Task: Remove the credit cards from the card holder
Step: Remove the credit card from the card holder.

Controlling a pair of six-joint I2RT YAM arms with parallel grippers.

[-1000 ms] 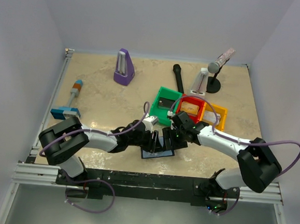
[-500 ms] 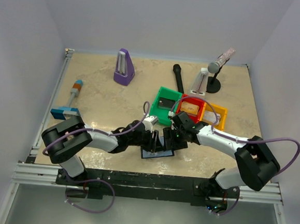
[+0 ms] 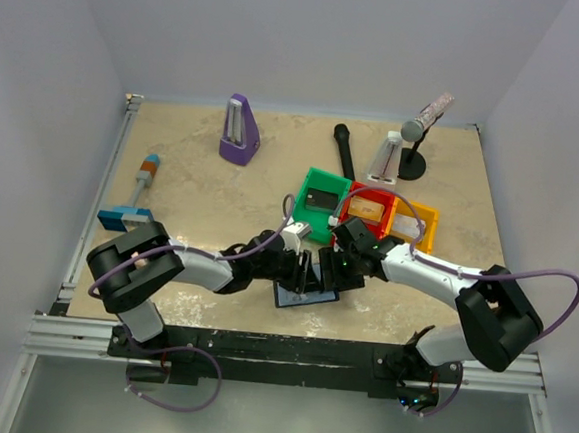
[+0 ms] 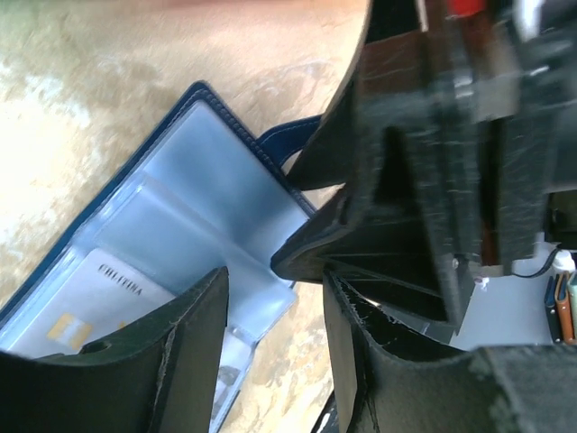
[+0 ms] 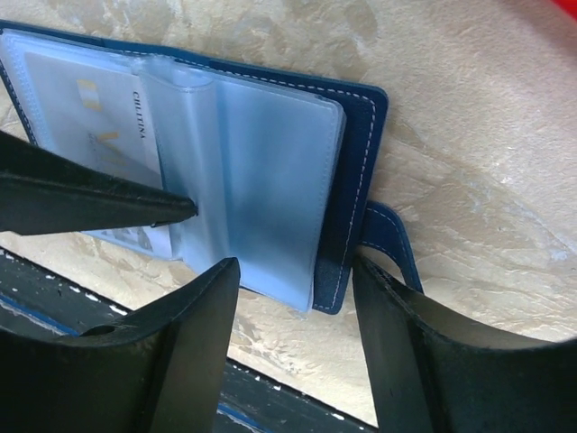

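Card holder (image 5: 356,135) lay open on the surface (image 3: 201,200) near its front edge, between the arms. Left hand (image 4: 275,307) and right hand (image 5: 293,289) stood part-open over it, neither gripping anything. A left fingertip (image 5: 108,206) lay across the clear sleeves. One of the credit cards (image 5: 95,99) sat sleeved and none showed withdrawn, so extraction was judged barely begun. Beyond stood coloured bins (image 3: 303,200) and a purple metronome (image 3: 240,130). Pale walls (image 3: 314,38) enclosed all.

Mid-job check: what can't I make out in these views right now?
- Top view: left end effector and right end effector cover most of the holder.
- Left wrist: right end effector hides part of the holder.
- Both wrists: cloudy sleeves blur the one visible card; how many cards, unknown.
- Card print: too small.
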